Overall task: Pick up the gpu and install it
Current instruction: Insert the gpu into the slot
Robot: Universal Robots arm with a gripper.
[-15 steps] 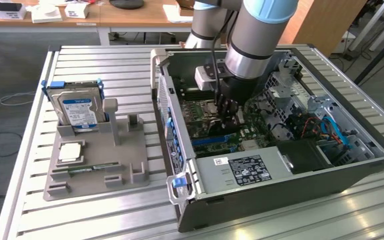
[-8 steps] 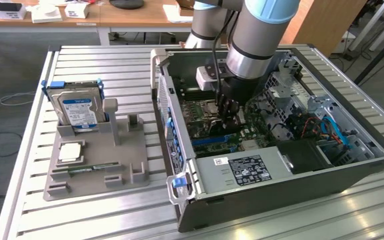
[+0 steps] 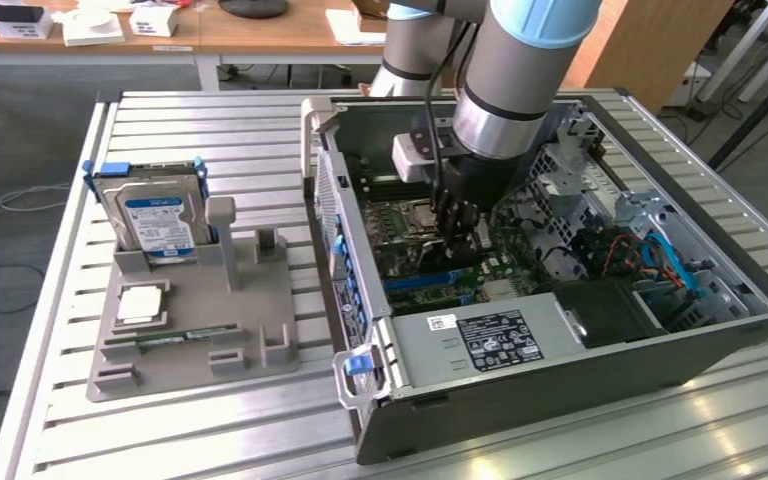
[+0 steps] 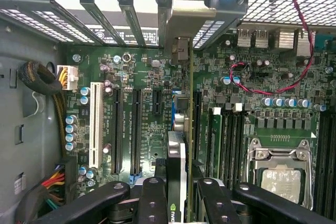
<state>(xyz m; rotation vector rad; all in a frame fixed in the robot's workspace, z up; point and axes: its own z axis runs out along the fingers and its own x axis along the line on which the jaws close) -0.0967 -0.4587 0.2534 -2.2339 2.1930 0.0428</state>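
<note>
Thin green-board gpu, silver end bracket: pinched edge-on between black gripper fingers, extending from them toward green motherboard, long axis parallel to its black slots.

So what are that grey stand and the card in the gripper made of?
The grey stand looks like matte plastic, maybe 3D-printed: uniform dull grey, blocky slots. The gpu, edge-on in the gripper, seems a thin green circuit board with a pale, bare-metal end bracket.
</note>
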